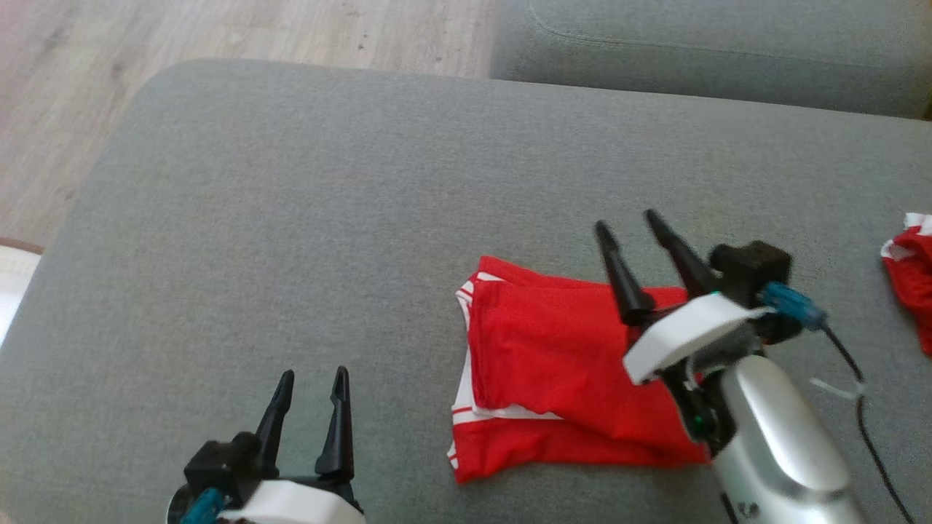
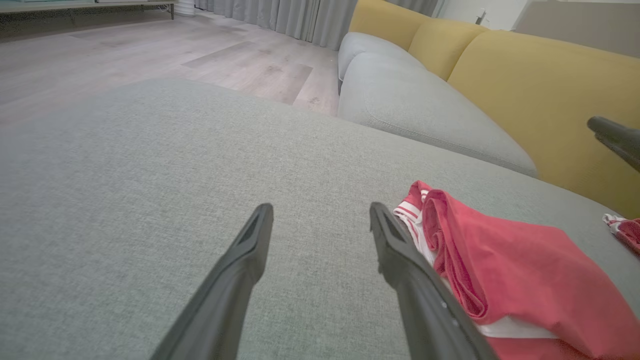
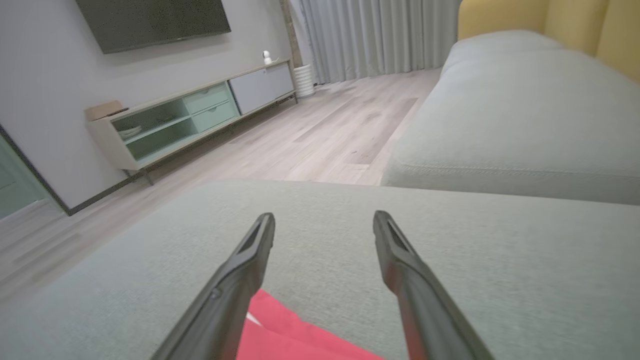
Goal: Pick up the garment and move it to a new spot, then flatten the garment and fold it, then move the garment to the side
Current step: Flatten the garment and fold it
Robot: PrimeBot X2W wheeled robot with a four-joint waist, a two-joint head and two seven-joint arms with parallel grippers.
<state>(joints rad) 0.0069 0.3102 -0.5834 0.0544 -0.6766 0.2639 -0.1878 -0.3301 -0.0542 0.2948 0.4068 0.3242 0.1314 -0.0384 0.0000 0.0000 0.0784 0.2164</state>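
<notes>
Red cloth [image 1: 910, 280] half off right edge; garment [image 1: 546, 356] corner behind forearm [image 1: 779, 437]

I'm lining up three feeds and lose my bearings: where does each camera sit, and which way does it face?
Head view: on the head, looking down at the cushion and folded garment; left hand lower left, right hand over the garment.
Left wrist view: low over the cushion, facing the yellow sofa back; own open fingers, garment beside them.
Right wrist view: above the garment, facing the floor and cabinet; own open fingers.
Shared: all show garment and cushion.
</notes>
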